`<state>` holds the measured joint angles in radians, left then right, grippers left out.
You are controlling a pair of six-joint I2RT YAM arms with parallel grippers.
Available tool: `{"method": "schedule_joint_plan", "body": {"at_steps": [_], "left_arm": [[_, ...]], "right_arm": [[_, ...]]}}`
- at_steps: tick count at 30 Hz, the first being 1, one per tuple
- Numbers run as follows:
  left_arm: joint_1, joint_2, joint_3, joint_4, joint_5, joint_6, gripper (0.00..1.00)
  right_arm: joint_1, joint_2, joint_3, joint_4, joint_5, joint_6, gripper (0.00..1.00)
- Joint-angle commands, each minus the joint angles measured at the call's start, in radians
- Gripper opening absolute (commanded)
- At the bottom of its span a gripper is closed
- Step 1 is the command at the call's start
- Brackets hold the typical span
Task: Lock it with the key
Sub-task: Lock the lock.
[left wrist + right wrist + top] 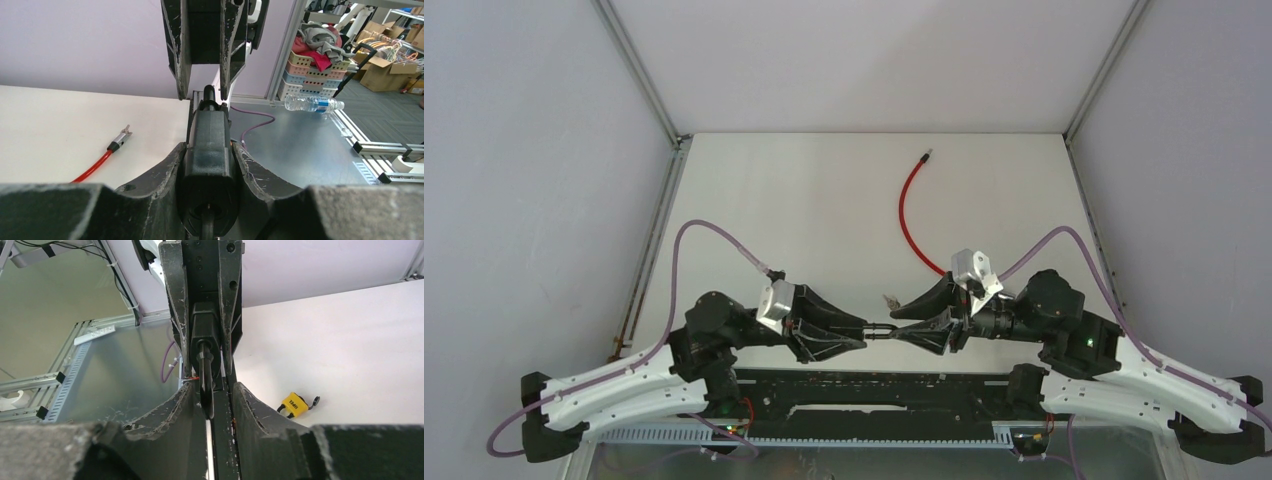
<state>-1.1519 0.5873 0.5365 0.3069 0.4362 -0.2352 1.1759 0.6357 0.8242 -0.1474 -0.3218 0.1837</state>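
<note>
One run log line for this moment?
left jaws: shut on lock | right jaws: around lock's shackle, grip unclear | key: in lock

I see pale grey walls [844, 60] around my white bench [824, 200]; beyond stand stacked baskets [305, 75] of clothes [315, 47] and cardboard boxes [382, 72].

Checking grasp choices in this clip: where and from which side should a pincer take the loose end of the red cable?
Take the black collar just behind the metal tip of the red cable, coming straight down with the jaws across it. That end lies flat on the table, apart from everything else, and the collar probably flexes less than the cable.
</note>
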Motion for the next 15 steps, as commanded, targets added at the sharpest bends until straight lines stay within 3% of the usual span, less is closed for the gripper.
{"method": "schedule_joint_plan", "body": {"at_steps": [1, 5, 15], "left_arm": [[-0.003, -0.039, 0.008, 0.144, -0.021, 0.007, 0.0], [-0.003, -0.044, 0.008, 0.144, -0.02, 0.007, 0.0], [-0.003, -0.029, 0.015, 0.15, -0.001, 0.004, 0.0]], "right_arm": [[-0.003, -0.013, 0.02, 0.031, -0.023, 0.016, 0.38], [-0.003, -0.013, 0.02, 0.031, -0.028, 0.016, 0.38], [-0.003, -0.013, 0.019, 0.055, -0.04, 0.031, 0.24]]}}
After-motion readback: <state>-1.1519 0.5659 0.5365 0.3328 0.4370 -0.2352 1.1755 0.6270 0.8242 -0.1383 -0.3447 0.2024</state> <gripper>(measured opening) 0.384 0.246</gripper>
